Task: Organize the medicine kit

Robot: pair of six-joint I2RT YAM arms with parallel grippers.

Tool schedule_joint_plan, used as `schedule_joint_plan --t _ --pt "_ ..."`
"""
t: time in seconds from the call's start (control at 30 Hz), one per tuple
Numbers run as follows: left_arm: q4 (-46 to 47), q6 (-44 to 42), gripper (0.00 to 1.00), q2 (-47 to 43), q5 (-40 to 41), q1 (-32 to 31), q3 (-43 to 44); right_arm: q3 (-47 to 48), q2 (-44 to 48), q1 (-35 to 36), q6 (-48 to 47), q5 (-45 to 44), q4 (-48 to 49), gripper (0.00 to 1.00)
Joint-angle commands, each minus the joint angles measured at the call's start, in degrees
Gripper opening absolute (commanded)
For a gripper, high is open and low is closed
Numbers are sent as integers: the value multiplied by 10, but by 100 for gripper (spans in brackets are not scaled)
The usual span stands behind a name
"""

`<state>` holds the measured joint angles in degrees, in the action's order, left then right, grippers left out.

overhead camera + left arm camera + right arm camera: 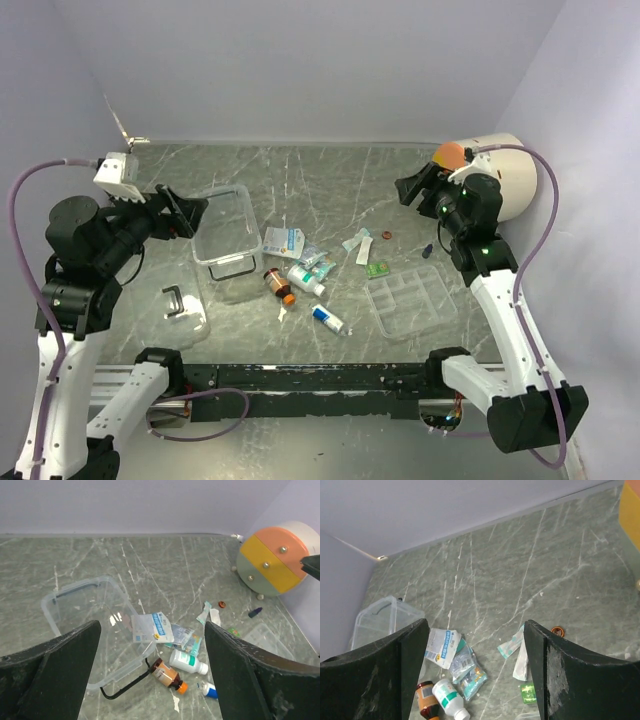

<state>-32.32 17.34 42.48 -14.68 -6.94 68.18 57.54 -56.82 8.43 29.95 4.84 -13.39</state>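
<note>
The medicine kit's clear box (pixel 225 230) stands open and empty at the left, its black wire latch (pixel 232 268) hanging at the front. Its lid with the black handle (pixel 180 305) lies near the left arm. The clear divided tray insert (pixel 412 300) lies at the right. Between them lie a white packet (pixel 283 241), an amber bottle (pixel 279 285), a white bottle (pixel 305 279), a blue-and-white tube (pixel 327 319), sachets (pixel 358 245) and a green square (pixel 377 268). My left gripper (pixel 185 210) is open above the box's left side. My right gripper (pixel 412 188) is open, raised at the back right.
A large cream-and-orange cylinder (pixel 510 175) lies against the right wall behind my right gripper. A small orange ring (pixel 386 236) and a dark blue piece (pixel 427 249) lie near the sachets. Walls close the back and both sides.
</note>
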Motion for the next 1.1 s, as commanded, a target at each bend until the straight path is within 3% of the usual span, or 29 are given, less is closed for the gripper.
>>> schedule_joint_plan --t 0.0,0.33,0.53,0.73,0.9,1.07 --pt "22 -8 96 8 -62 6 4 -23 -10 -25 21 89 77 78" --pt "78 11 98 14 -181 -10 -25 -47 -41 -43 32 190 120 79" --pt "132 38 95 3 -199 -11 -90 -57 -109 -34 49 241 157 74" --pt "75 74 81 25 -38 -11 -116 -59 -193 43 71 201 197 69" --pt "27 122 79 43 124 -12 -145 -39 -265 143 65 132 215 65" --pt "24 189 79 44 185 -11 -188 -31 -307 217 48 93 220 57"
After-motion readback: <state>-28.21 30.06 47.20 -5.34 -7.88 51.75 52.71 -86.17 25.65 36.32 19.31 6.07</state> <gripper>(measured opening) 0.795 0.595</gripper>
